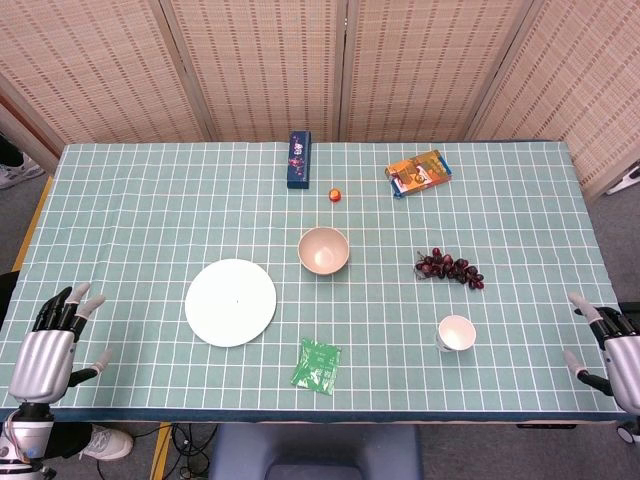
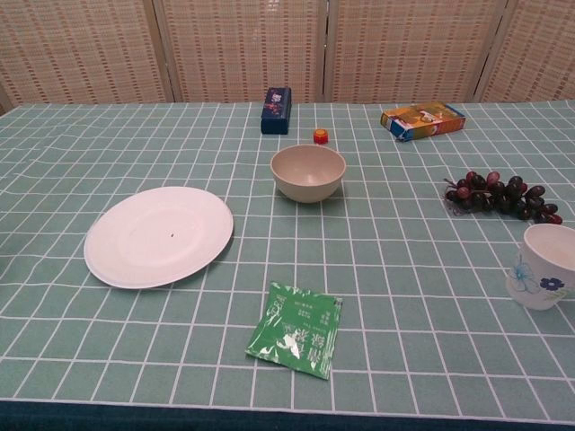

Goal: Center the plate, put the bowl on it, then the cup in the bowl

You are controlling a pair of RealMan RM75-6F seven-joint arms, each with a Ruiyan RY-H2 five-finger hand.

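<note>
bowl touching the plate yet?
Apart. The head view shows bare tablecloth between the bowl and the plate; the chest view shows the same gap.

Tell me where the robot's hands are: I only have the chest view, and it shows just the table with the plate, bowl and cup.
Observer: In the head view the left hand hovers at the near left corner of the green checked tablecloth, holding nothing, fingers apart.
Operator: And the right one?
Observer: The right hand sits at the near right edge, partly cut off by the frame, also holding nothing.
Operator: Which hand is closer to the cup?
Observer: The right hand; the white flower-printed cup stands to its left, while the round white plate lies nearer the left hand.
Operator: Is the cup whole? It's cropped here.
Observer: Yes, upright and apart from the beige bowl.
</note>
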